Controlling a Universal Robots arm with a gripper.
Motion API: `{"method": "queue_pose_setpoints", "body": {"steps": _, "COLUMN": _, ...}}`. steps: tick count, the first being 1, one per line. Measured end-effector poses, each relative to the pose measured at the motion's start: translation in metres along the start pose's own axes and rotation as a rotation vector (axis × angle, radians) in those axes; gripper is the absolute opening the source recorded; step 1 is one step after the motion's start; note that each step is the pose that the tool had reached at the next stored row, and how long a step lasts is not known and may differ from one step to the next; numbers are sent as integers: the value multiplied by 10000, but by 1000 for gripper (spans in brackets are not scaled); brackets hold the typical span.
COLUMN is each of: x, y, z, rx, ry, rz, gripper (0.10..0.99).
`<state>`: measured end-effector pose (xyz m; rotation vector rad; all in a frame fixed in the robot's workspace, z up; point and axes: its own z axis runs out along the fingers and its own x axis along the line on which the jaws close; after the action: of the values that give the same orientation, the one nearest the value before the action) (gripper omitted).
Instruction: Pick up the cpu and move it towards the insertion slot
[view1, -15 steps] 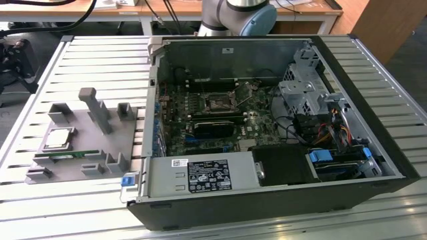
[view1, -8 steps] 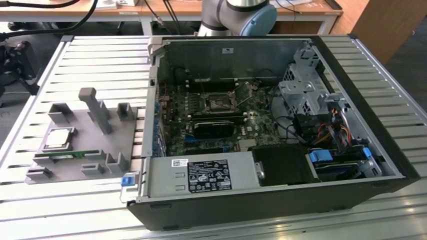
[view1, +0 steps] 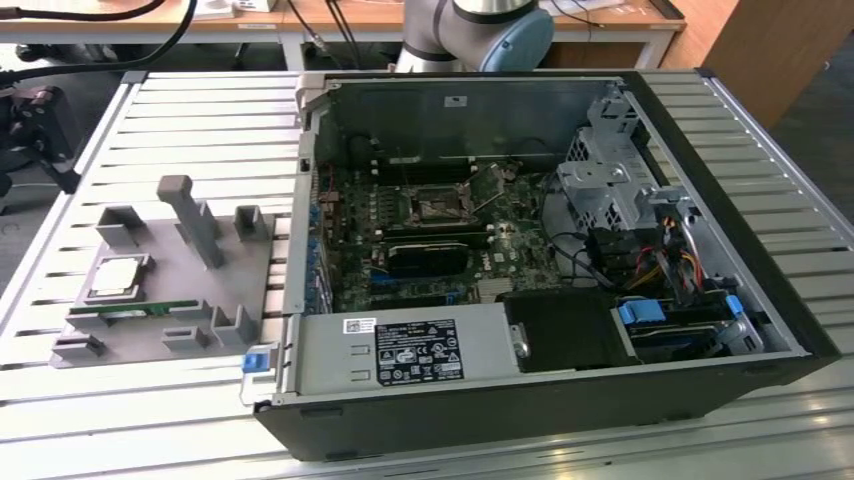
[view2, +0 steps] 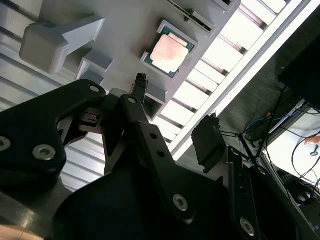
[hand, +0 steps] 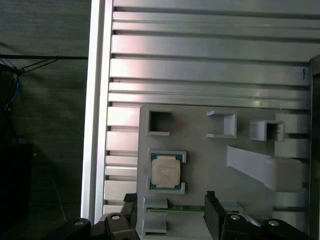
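The cpu (view1: 118, 276), a flat square chip with a shiny metal top, lies in its pocket on the grey fixture (view1: 187, 285) at the exterior view's left. Both wrist views look down on it from well above: cpu (hand: 166, 171), cpu (view2: 167, 52). My gripper (hand: 171, 202) hangs open over the fixture, one black fingertip (hand: 131, 202) on each side of the chip's line, touching nothing. In the second wrist view the gripper (view2: 175, 110) is spread wide. The insertion slot (view1: 438, 205) sits on the green board inside the open computer case.
A green memory stick (view1: 134, 310) lies on the fixture just beside the cpu. Grey posts (view1: 187, 215) stand up from the fixture. The grey case wall (view1: 310, 200) rises between fixture and board. The slatted table's edge (hand: 97, 125) runs close by. The arm's base (view1: 474, 25) stands behind the case.
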<state>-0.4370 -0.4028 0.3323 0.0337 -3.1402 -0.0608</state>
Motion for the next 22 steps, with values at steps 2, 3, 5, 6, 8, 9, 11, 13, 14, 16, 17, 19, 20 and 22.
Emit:
{"method": "queue_pose_setpoints", "body": {"steps": 2, "x": 0, "y": -1, "z": 6, "rx": -1, "ry": -1, "rz": -1, "gripper": 647}}
{"method": "queue_pose_setpoints", "body": {"steps": 3, "x": 0, "y": -1, "z": 9, "rx": -1, "ry": -1, "rz": -1, "gripper": 647}}
{"method": "queue_pose_setpoints", "body": {"steps": 5, "x": 0, "y": -2, "z": 15, "rx": -1, "ry": -1, "rz": -2, "gripper": 647}}
{"method": "queue_pose_setpoints", "body": {"steps": 6, "x": 0, "y": -2, "z": 17, "rx": -1, "ry": -1, "rz": -1, "gripper": 647}}
{"method": "queue_pose_setpoints", "body": {"steps": 8, "x": 0, "y": -3, "z": 23, "rx": -1, "ry": 0, "rz": -1, "gripper": 647}}
{"method": "queue_pose_setpoints", "body": {"steps": 9, "x": 0, "y": -3, "z": 27, "rx": -1, "ry": -1, "rz": -1, "gripper": 647}}
{"method": "queue_pose_setpoints", "body": {"steps": 11, "x": 0, "y": -3, "z": 33, "rx": -1, "ry": -1, "rz": -1, "gripper": 647}}
{"method": "queue_pose_setpoints", "body": {"steps": 13, "x": 0, "y": -4, "z": 38, "rx": -1, "ry": -1, "rz": -1, "gripper": 647}}
{"method": "queue_pose_setpoints", "body": {"steps": 14, "x": 0, "y": -4, "z": 41, "rx": -1, "ry": -1, "rz": -1, "gripper": 647}}
{"method": "queue_pose_setpoints", "body": {"steps": 16, "x": 1, "y": -5, "z": 48, "rx": -1, "ry": -1, "rz": -1, "gripper": 647}}
{"method": "queue_pose_setpoints", "body": {"steps": 17, "x": 1, "y": -6, "z": 52, "rx": -1, "ry": -1, "rz": -1, "gripper": 647}}
{"method": "queue_pose_setpoints", "body": {"steps": 19, "x": 1, "y": -7, "z": 58, "rx": -1, "ry": -1, "rz": -1, "gripper": 647}}
{"method": "queue_pose_setpoints", "body": {"steps": 20, "x": 1, "y": -7, "z": 62, "rx": -1, "ry": -1, "rz": -1, "gripper": 647}}
{"method": "queue_pose_setpoints", "body": {"steps": 22, "x": 1, "y": -8, "z": 68, "rx": 0, "ry": 0, "rz": 0, "gripper": 647}}
